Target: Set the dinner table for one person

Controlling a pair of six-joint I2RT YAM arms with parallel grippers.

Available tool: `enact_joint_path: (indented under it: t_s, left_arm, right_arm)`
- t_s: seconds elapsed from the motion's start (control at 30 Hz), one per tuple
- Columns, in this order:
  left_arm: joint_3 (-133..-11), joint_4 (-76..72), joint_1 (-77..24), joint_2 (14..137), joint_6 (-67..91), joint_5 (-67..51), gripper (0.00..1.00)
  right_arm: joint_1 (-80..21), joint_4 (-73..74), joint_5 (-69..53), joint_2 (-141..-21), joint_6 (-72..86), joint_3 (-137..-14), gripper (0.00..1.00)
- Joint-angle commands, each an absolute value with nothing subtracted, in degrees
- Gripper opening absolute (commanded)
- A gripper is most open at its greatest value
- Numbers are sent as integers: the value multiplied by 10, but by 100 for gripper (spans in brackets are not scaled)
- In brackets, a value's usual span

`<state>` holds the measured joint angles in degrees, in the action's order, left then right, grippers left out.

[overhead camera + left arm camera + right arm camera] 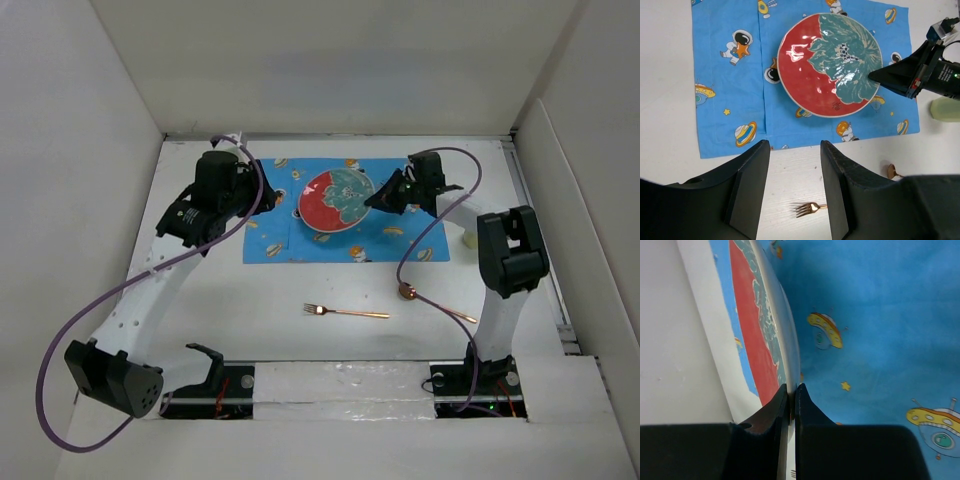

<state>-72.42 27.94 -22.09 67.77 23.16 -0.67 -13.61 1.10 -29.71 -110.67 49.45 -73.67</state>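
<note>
Pinching the rim of the red-and-green plate [335,200], the right claw [791,389] holds it over the blue placemat [290,240]. The left claw [795,150] hangs spread above the white counter [250,300], where a fork [345,312] lies nearer the arms.

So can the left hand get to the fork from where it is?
Probably yes. The left hand is open and empty, and the fork lies by itself on the dinner table, close by. The right hand is away pinching the plate at its rim, so nothing seems in the way.
</note>
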Motion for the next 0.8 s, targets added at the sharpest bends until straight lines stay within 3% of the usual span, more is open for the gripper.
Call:
enact_joint_path:
  t_s: [0.0, 0.2, 0.23, 0.27, 0.33, 0.37, 0.5, 0.73, 0.77]
  left_arm:
    - [-712, 257, -222, 679, 223, -13, 42]
    - [-698, 250, -222, 683, 221, -14, 42]
    - [-699, 250, -222, 686, 221, -14, 42]
    - [-699, 249, -222, 686, 221, -14, 42]
    - [-698, 248, -222, 685, 221, -15, 42]
    - [-699, 246, -222, 686, 221, -15, 42]
    - [-693, 240, -222, 686, 222, -22, 42]
    - [-695, 225, -222, 691, 221, -42, 38]
    - [-696, 222, -222, 693, 219, -47, 34]
  right_arm:
    - [-130, -77, -339, -1091, 519, -733, 0]
    - [-135, -35, -320, -1121, 508, -719, 0]
    - [-135, -27, -311, -1124, 505, -720, 4]
    - [-141, -20, -308, -1125, 498, -720, 16]
    - [-142, -4, -289, -1129, 490, -720, 27]
    - [-142, 20, -280, -1128, 483, -720, 38]
    - [-142, 95, -230, -1121, 442, -750, 56]
    - [-135, 211, -145, -1064, 355, -813, 56]
    - [-135, 227, -133, -1039, 330, -830, 43]
